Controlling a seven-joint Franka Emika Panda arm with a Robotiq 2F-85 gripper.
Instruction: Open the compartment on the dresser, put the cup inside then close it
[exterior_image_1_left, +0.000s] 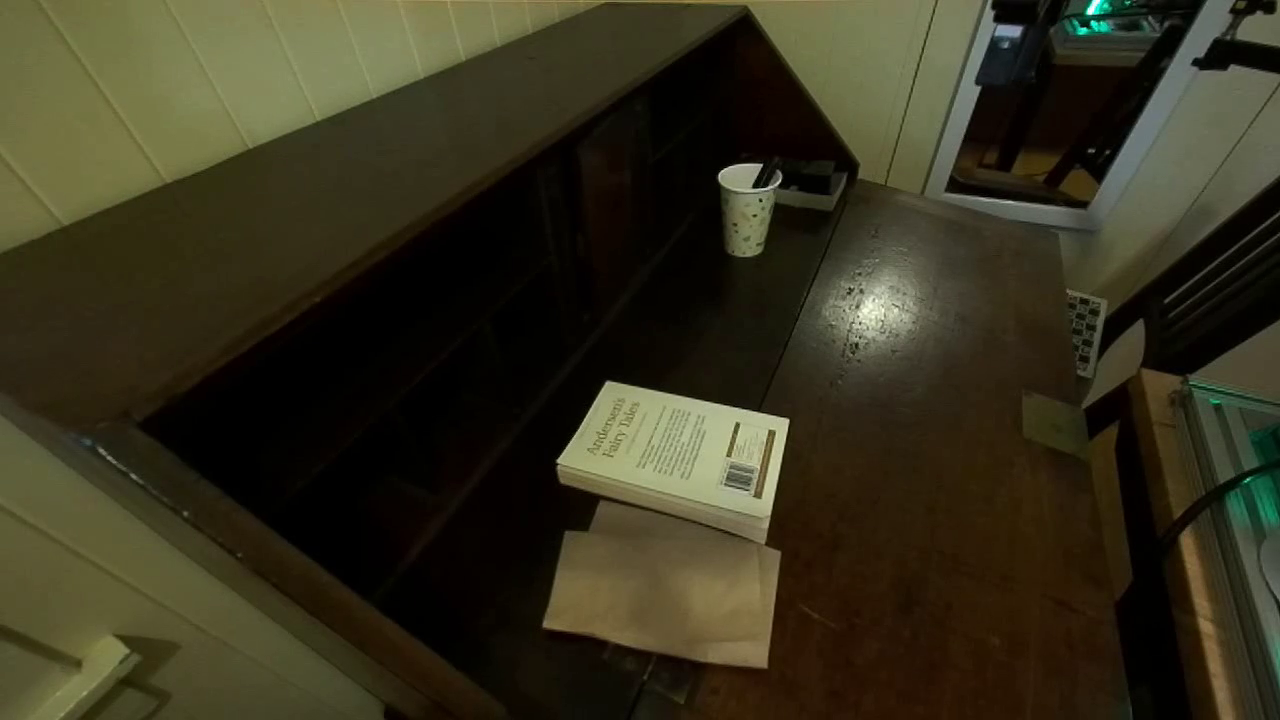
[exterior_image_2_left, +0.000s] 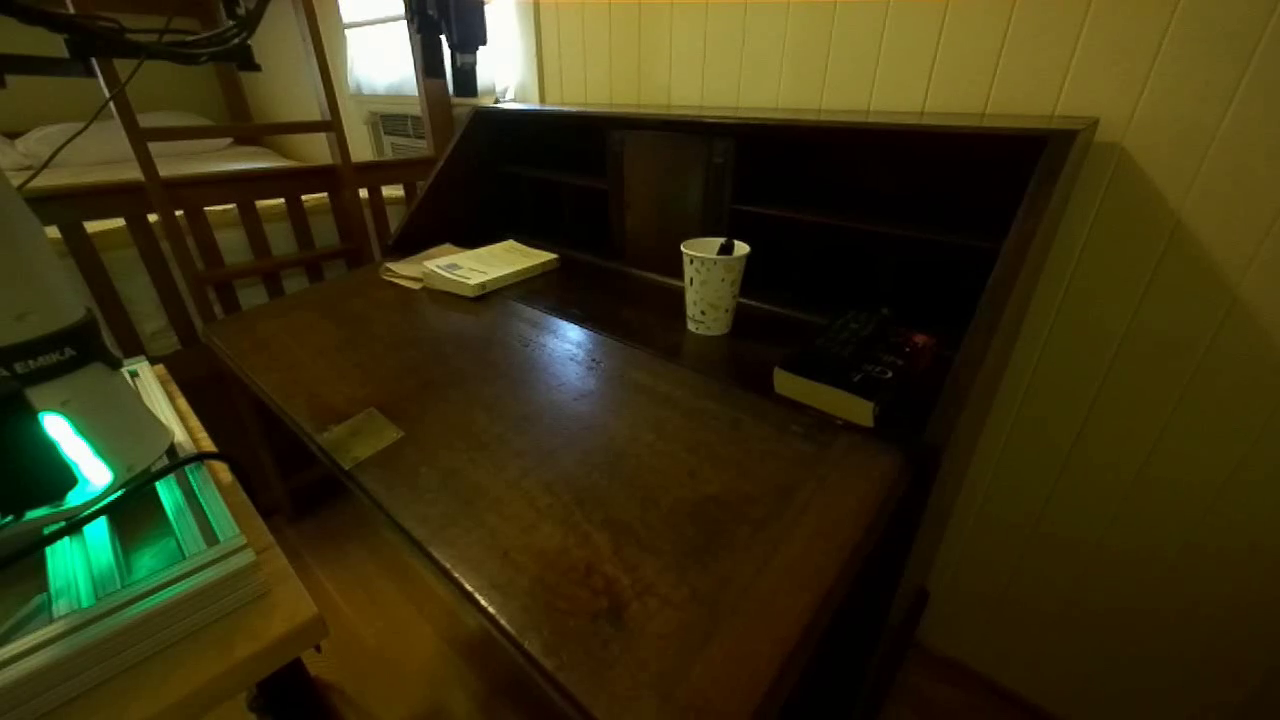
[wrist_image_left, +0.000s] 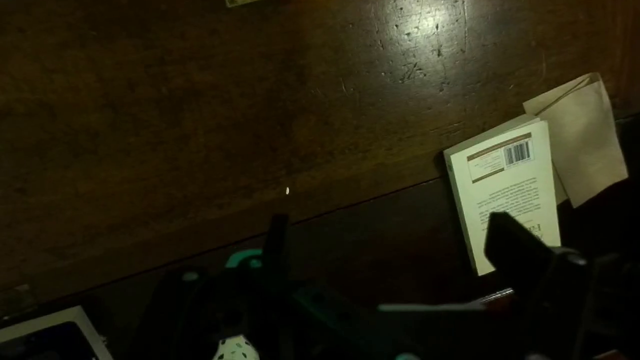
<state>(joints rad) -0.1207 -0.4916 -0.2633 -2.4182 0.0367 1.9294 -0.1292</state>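
Black gripper (wrist_image_left: 388, 225) is seen low in the wrist view, two fingers spread wide apart; by one finger the white book (wrist_image_left: 505, 185) is partly covered in that view. Only a bit of the cup (wrist_image_left: 237, 348) is shown at the bottom edge there, the rest hidden or cut off. In both exterior views the cup is stood upright on the dresser (exterior_image_1_left: 950, 400), outside and in front of the dark-wood compartments (exterior_image_2_left: 575, 205); patterned with small marks, dark slim item (exterior_image_2_left: 727, 247) held inside. Compartments are sunk in shadow; which one is meant cannot be told. Upright brown panel (exterior_image_2_left: 665, 200) is set in their row. "Andersen's Fairy Tales" is printed on the white book, with a barcode (exterior_image_1_left: 740, 476) and smaller text that cannot be read. Brown paper (exterior_image_1_left: 665, 600) is laid beside it, partly under it. Black book (exterior_image_2_left: 850, 355) is laid near the cup; pale lettering on it is too blurred to read. Metal plate (exterior_image_2_left: 362, 437) is set at the dresser's front edge. "EMIKA" is read on the robot arm (exterior_image_2_left: 30, 270), the word before it mostly cut off; green light (exterior_image_2_left: 75, 460) is lit below.
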